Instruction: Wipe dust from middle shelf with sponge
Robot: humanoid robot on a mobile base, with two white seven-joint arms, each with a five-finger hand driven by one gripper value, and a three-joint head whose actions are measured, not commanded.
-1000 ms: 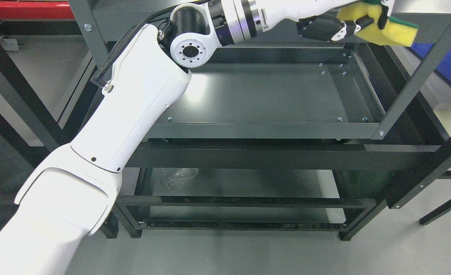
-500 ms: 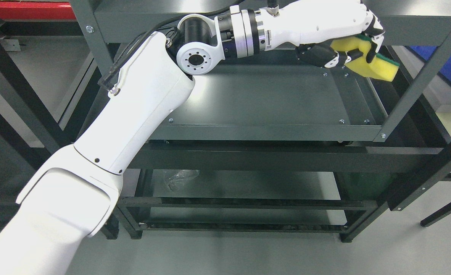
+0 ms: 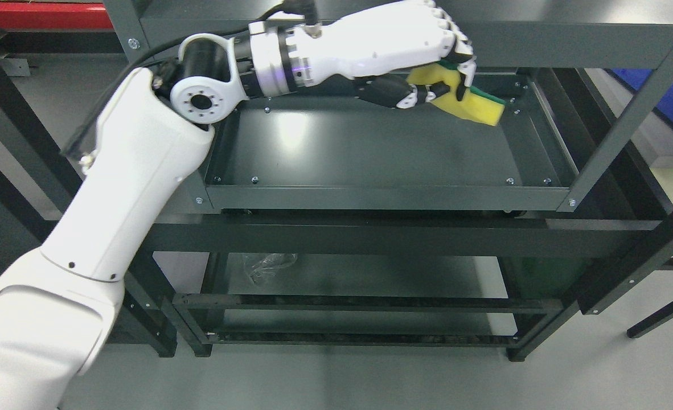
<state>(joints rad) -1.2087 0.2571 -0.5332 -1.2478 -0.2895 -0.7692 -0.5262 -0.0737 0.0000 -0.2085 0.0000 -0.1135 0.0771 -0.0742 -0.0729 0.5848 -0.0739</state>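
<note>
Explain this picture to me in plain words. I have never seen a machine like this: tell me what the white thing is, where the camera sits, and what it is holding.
The white thing is the left arm of a humanoid robot. The camera sits on the robot's head and looks down, so the arm comes in from the picture's lower left. At its end is the left hand, with jointed fingers, closed around a yellow sponge that has a green scrubbing layer. The hand is reaching into a dark grey metal rack, over the far right part of the middle shelf, a shallow tray with a low rim. Nothing else lies on that shelf. On the lower shelf lies a bit of clear plastic. The right arm is out of view.
</note>
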